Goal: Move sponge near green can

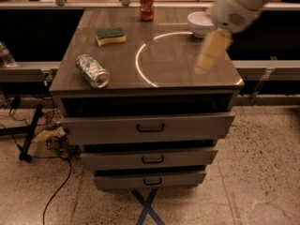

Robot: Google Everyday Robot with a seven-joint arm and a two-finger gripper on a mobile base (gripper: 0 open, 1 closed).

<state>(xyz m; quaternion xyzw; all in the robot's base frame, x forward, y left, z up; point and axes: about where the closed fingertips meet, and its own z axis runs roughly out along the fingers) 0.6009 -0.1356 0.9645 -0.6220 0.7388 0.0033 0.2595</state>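
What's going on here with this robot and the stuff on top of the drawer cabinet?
A one-armed robot is at the drawer cabinet. Its pincer hangs above the right side of the top, near the white bowl. The sponge lies untouched at the back left; the green can lies on its side at the front left, apart from it. A red can stands at the back.

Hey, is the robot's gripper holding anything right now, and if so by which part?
Nothing, as far as shows: the gripper hangs over the right side of the table, while the sponge and green can lie untouched at the left.
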